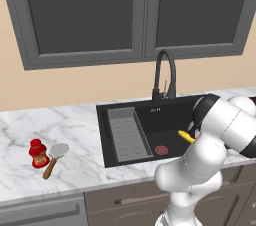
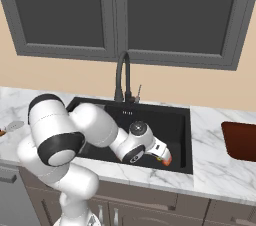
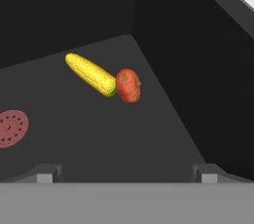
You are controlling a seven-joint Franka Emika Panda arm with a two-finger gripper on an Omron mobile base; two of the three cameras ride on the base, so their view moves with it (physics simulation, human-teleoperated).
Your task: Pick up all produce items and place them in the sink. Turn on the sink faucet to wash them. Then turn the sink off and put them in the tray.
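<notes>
Claw [image 3: 126, 172] wide open, holding nothing, above matte-black rectangular sink [image 1: 120, 107]. Yellow corn cob [image 3: 91, 74] and orange-red oblong vegetable [image 3: 128, 85] lie touching end to end on sink floor, well apart from round red drain [image 3: 11, 128].

Tray [image 2: 241, 140] cut off (right edge) — corn [image 1: 186, 136] half-hidden.

A red bottle [image 1: 37, 153] stands on the marble counter [image 1: 75, 170], with a wooden-handled pizza cutter [image 1: 54, 158] just right of it.
</notes>
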